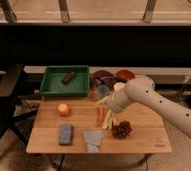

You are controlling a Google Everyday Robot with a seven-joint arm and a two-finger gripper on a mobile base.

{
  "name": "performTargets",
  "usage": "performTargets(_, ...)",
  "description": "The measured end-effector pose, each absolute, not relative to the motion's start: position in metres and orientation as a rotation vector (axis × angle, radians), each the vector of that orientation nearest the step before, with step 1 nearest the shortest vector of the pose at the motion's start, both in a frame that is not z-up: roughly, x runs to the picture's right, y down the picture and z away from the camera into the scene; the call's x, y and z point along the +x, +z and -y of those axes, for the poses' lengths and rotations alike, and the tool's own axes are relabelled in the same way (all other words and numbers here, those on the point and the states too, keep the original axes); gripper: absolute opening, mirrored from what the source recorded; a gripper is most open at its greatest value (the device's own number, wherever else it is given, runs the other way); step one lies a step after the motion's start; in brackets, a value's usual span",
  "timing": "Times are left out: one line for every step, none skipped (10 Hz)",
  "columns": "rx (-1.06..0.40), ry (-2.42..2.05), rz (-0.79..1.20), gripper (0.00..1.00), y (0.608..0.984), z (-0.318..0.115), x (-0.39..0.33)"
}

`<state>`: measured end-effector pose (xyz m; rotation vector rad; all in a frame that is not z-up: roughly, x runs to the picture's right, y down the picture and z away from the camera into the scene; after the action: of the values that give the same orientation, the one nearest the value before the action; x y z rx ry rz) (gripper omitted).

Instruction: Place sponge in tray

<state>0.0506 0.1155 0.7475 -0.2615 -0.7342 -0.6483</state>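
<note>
Currently the gripper point(105, 102) hangs above the table point(144, 141), well apart from the sponge point(65, 134). Its opening cannot be told.

Orange point(63, 109): left on the counter point(49, 144)
Carrot point(100, 116): centre
Pinecone point(122, 129): right of carrot, nearer front
Grey cloth point(93, 139): front edge
Purple bowl point(103, 77): back edge

The wooden table point(144, 136) carries a green tray point(51, 86) at its back left corner. Just in front of the tray sits an orange fruit point(63, 109), and further front lie a blue sponge point(65, 134) and a grey cloth point(93, 140). Right of the tray stand a purple bowl point(103, 78), a red bowl point(124, 75) and a blue cup point(102, 91). Front-right of the tray lie a red carrot point(100, 116), pale sticks point(109, 119) and a pine cone point(122, 129). The gripper point(106, 102) hangs over the table just right of the tray's front corner.
</note>
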Motion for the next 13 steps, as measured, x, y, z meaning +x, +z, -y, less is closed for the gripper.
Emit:
performTargets(-0.253,-0.648,0.763,0.65,0.755,-0.115,0.040)
performTargets(-0.247,-0.650,0.787,0.65,0.761,-0.113,0.030)
performTargets(-0.247,-0.652,0.811,0.65,0.765,-0.113,0.018)
performTargets(-0.254,-0.659,0.831,0.65,0.767,-0.114,0.008)
performTargets(-0.256,-0.659,0.834,0.65,0.767,-0.114,0.007)
performTargets(-0.255,-0.656,0.832,0.65,0.767,-0.114,0.009)
performTargets(-0.256,-0.657,0.833,0.65,0.767,-0.114,0.009)
performTargets(-0.256,-0.659,0.835,0.65,0.767,-0.114,0.007)
performTargets(-0.255,-0.663,0.831,0.65,0.766,-0.114,0.008)
performTargets(-0.257,-0.666,0.829,0.65,0.766,-0.114,0.008)
performTargets(-0.245,-0.729,0.841,0.65,0.769,-0.118,-0.010)
performTargets(-0.236,-0.766,0.856,0.65,0.771,-0.121,-0.029)
performTargets(-0.232,-0.791,0.869,0.65,0.773,-0.124,-0.042)
